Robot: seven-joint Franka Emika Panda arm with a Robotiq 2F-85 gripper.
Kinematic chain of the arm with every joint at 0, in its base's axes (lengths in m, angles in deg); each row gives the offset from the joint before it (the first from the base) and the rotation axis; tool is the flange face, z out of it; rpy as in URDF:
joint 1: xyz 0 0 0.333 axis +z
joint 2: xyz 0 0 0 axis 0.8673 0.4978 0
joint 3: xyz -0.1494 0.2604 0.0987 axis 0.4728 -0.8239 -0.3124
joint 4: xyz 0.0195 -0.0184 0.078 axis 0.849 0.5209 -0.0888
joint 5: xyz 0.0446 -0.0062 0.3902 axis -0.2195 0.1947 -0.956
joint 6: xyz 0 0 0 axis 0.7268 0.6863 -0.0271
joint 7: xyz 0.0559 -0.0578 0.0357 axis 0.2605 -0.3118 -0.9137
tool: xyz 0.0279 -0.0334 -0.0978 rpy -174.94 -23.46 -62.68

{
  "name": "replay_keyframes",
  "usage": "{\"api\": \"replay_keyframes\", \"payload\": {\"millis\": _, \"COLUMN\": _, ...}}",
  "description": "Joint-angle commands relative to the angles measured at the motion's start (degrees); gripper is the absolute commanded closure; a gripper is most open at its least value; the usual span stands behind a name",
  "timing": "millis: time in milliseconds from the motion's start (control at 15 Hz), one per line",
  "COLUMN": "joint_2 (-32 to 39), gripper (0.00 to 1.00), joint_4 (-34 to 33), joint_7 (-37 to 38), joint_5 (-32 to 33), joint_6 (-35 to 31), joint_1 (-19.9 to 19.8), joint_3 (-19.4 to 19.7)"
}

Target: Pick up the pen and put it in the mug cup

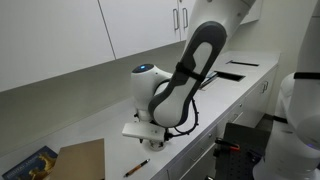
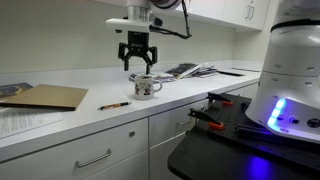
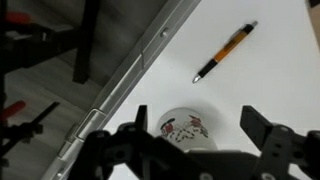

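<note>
My gripper (image 2: pixel 139 67) hung empty, jaws apart, over the mug (image 2: pixel 145 88), pen (image 2: pixel 114 105) on desk (image 2: pixel 60 118) beside; dropping here risked striking the mug.

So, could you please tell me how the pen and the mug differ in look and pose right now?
The pen is thin, orange with a dark tip; the mug is squat, whitish and patterned. The pen lies flat, while the mug stands upright. The mug sits below the open gripper; the pen lies off to one side. Both rest on the white counter.
</note>
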Motion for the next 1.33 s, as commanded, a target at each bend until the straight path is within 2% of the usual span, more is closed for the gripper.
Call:
{"api": "replay_keyframes", "payload": {"millis": 0, "joint_2": 7.37, "gripper": 0.0, "joint_4": -4.98, "joint_7": 17.16, "joint_5": 7.0, "joint_6": -2.41, "joint_1": 4.8, "joint_3": 5.37}}
{"api": "replay_keyframes", "payload": {"millis": 200, "joint_2": 13.06, "gripper": 0.0, "joint_4": -8.68, "joint_7": 30.78, "joint_5": 11.53, "joint_6": -5.12, "joint_1": 11.19, "joint_3": 11.93}}
{"api": "replay_keyframes", "payload": {"millis": 267, "joint_2": 15.33, "gripper": 0.0, "joint_4": -10.07, "joint_7": 36.37, "joint_5": 14.87, "joint_6": -6.25, "joint_1": 10.86, "joint_3": 11.7}}
{"api": "replay_keyframes", "payload": {"millis": 400, "joint_2": 19.41, "gripper": 0.0, "joint_4": -12.6, "joint_7": 41.87, "joint_5": 17.73, "joint_6": -7.73, "joint_1": 14.03, "joint_3": 14.27}}
{"api": "replay_keyframes", "payload": {"millis": 600, "joint_2": 25.04, "gripper": 0.0, "joint_4": -16.06, "joint_7": 46.62, "joint_5": 19.37, "joint_6": -8.23, "joint_1": 17.11, "joint_3": 16.16}}
{"api": "replay_keyframes", "payload": {"millis": 667, "joint_2": 26.54, "gripper": 0.03, "joint_4": -16.99, "joint_7": 47.8, "joint_5": 19.47, "joint_6": -8.46, "joint_1": 17.99, "joint_3": 16.79}}
{"api": "replay_keyframes", "payload": {"millis": 733, "joint_2": 27.76, "gripper": 0.1, "joint_4": -17.83, "joint_7": 48.62, "joint_5": 19.24, "joint_6": -8.46, "joint_1": 18.79, "joint_3": 17.37}}
{"api": "replay_keyframes", "payload": {"millis": 800, "joint_2": 28.87, "gripper": 0.2, "joint_4": -18.42, "joint_7": 46.36, "joint_5": 14.97, "joint_6": -8.89, "joint_1": 22.54, "joint_3": 20.55}}
{"api": "replay_keyframes", "payload": {"millis": 933, "joint_2": 30.67, "gripper": 0.41, "joint_4": -19.66, "joint_7": 45.88, "joint_5": 12.75, "joint_6": -9.14, "joint_1": 24.62, "joint_3": 22.47}}
{"api": "replay_keyframes", "payload": {"millis": 1267, "joint_2": 31.8, "gripper": 0.79, "joint_4": -20.51, "joint_7": 44.46, "joint_5": 8.39, "joint_6": -9.68, "joint_1": 27.9, "joint_3": 24.59}}
